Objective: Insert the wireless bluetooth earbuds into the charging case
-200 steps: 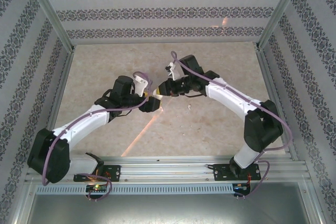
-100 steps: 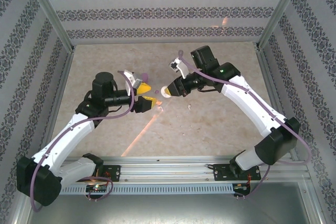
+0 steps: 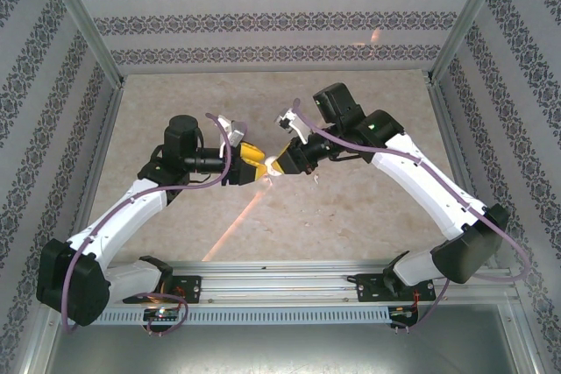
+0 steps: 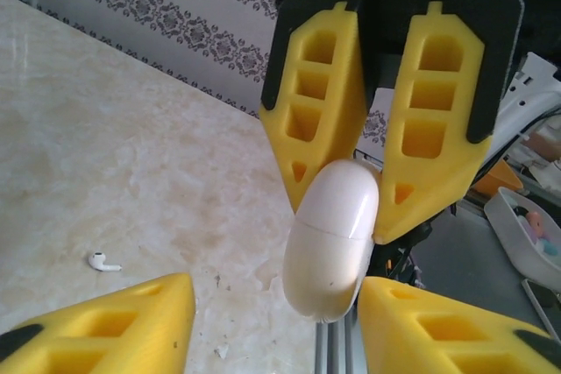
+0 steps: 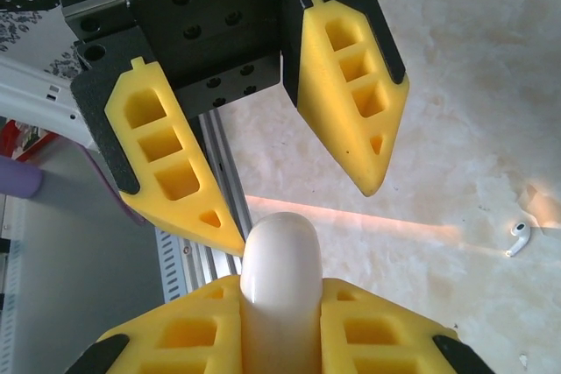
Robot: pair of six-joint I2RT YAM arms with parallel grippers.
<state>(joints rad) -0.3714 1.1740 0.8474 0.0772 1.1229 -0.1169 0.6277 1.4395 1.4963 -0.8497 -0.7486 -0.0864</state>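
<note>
Charging case [image 4: 333,234]: whitish, closed, is hanging above the middle of the table [image 4: 131,129]
Right gripper [image 5: 280,291]: is pinching the case between its yellow fingers
Left gripper [image 4: 276,282]: is facing it from the left, fingers spread either side of the case's free end; contact unclear
Earbud [image 4: 103,261]: is lying on the tabletop, well apart from the case

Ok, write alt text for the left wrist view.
The right gripper, entering from the top of the frame, pinches a closed, pale oval charging case by its upper half, its lower end hanging between the open yellow fingers of the left gripper. One white earbud lies on the marbled table at left.
</note>
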